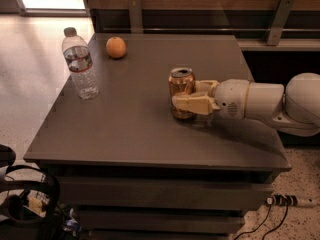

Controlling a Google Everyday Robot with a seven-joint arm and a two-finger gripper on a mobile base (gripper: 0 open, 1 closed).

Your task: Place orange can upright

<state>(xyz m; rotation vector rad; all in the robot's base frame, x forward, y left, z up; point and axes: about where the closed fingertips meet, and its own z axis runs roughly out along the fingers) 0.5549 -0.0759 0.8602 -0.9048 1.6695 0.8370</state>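
Item: small coppery orange-brown metal drink can (180,83) with a silver top rim and pale markings. Pose: upright, top end facing up. Location: stood on the dark grey tabletop (135,119), right of centre. The cream two-finger gripper (184,96), extended from the right, clasped its lower body on both sides.

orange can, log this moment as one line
phase: placing | orange can: upright, centre-right on table | gripper: fingers shut on orange can, reaching from right | water bottle, orange fruit: far left, apart
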